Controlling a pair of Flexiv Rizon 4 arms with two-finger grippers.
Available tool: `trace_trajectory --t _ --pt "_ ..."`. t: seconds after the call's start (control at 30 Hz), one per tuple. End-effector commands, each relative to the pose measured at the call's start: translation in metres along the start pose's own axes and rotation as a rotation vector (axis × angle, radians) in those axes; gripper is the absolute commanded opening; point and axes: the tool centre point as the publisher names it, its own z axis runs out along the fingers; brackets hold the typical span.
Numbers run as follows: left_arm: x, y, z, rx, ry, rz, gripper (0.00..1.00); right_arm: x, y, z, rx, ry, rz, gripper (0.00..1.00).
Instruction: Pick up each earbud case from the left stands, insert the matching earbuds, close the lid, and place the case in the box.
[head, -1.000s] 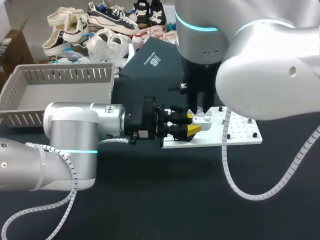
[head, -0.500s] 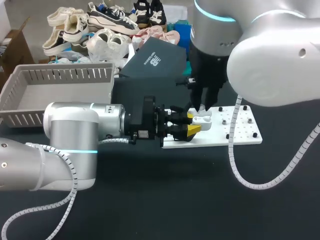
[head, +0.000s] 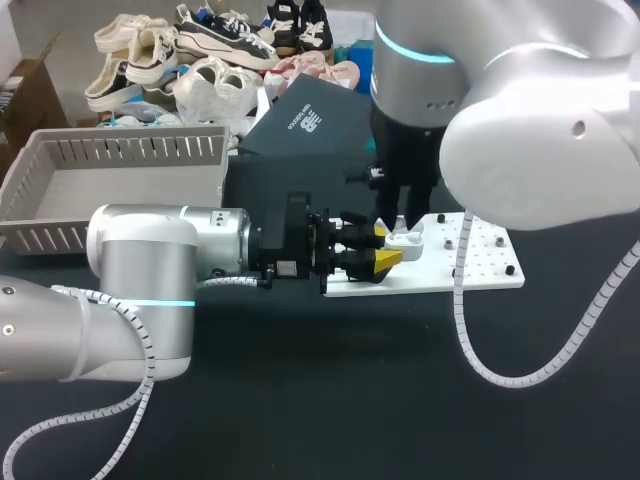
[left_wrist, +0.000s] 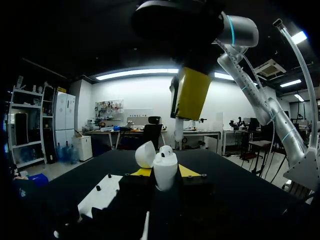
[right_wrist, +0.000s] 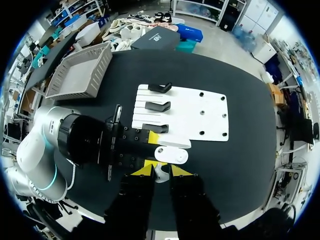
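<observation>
White earbud case (head: 405, 240) at frame centre, clamped upright in left gripper (head: 385, 247), over edge of stand plate (head: 485, 265). Right gripper (head: 403, 222) just above, pinching earbud (right_wrist: 160, 173). Risk: earbud off-line with socket, so jams or drops. Case long axis level, mouth up, lid (left_wrist: 145, 154) tipped open.

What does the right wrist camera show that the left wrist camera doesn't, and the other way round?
Only the right wrist view shows the gray basket, the three black stands and the left arm. Only the left wrist view shows the case's lid from the side, tipped open. Both show the white plate, the open earbud case in the left gripper and the earbud in the right gripper.
</observation>
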Motion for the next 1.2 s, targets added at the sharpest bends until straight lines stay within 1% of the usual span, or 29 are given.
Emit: trace_trajectory --t 0.03,0.43,0.73,0.83,1.0,1.2 --pt "0.000 -0.001 0.000 -0.005 -0.001 0.002 0.00 -0.004 0.003 0.009 0.010 -0.003 0.010 0.00" --pt "0.000 -0.001 0.000 -0.005 -0.001 0.002 0.00 -0.012 0.000 0.017 -0.003 -0.013 0.015 0.00" --pt "0.000 -0.001 0.000 -0.005 -0.001 0.002 0.00 -0.012 -0.003 0.018 -0.022 -0.012 -0.009 0.00" --pt "0.000 -0.001 0.000 -0.005 -0.001 0.002 0.00 -0.010 -0.004 0.014 -0.029 -0.016 -0.040 0.00" --pt "0.000 -0.001 0.000 -0.005 -0.001 0.002 0.00 -0.007 -0.004 0.008 -0.034 -0.006 -0.138 0.00" --pt "0.000 -0.001 0.000 -0.005 -0.001 0.002 0.00 -0.007 -0.005 0.006 -0.035 0.000 -0.192 0.00"
